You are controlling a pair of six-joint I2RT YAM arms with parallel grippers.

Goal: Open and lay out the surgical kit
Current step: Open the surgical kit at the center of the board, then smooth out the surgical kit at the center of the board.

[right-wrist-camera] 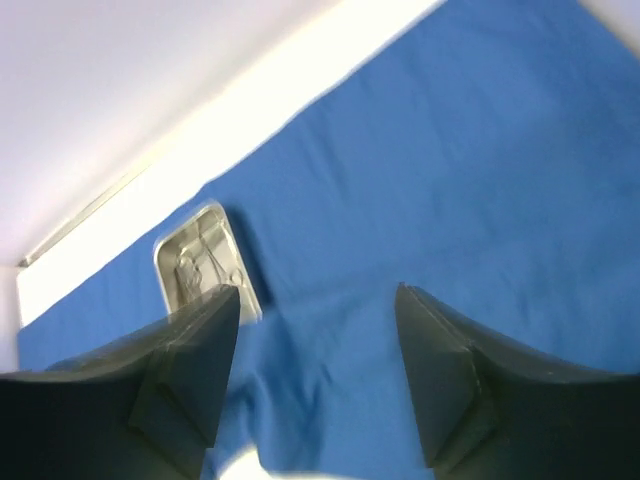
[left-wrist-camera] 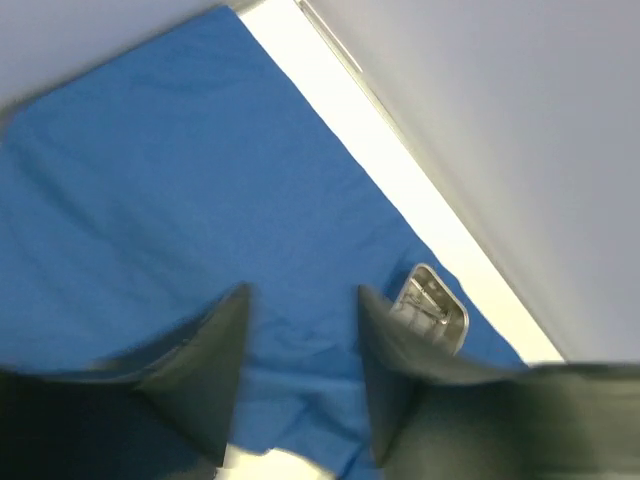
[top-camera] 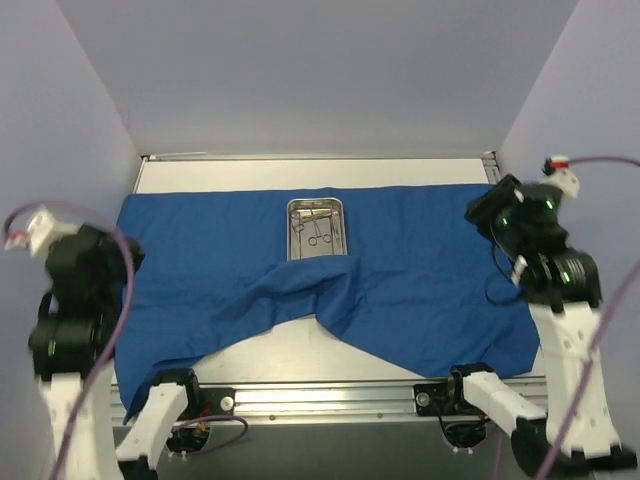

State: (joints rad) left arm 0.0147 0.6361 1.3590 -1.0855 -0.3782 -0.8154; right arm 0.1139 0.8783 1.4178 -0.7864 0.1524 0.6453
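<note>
The deep-blue drape [top-camera: 420, 265] lies spread across the table, its near middle flap bunched up against the tray. The small steel tray [top-camera: 316, 228] sits on it at the back centre with silver ring-handled instruments [top-camera: 314, 228] inside. The tray also shows in the left wrist view [left-wrist-camera: 432, 305] and in the right wrist view [right-wrist-camera: 200, 262]. My left gripper [left-wrist-camera: 300, 300] is open and empty, raised over the drape's left side. My right gripper [right-wrist-camera: 318, 298] is open and empty, raised over the drape's right side [right-wrist-camera: 470, 170].
White table top [top-camera: 300, 172] shows behind the drape and at the near middle [top-camera: 290, 350]. Pale walls close in the left, back and right. A metal rail [top-camera: 330, 398] runs along the near edge between the arm bases.
</note>
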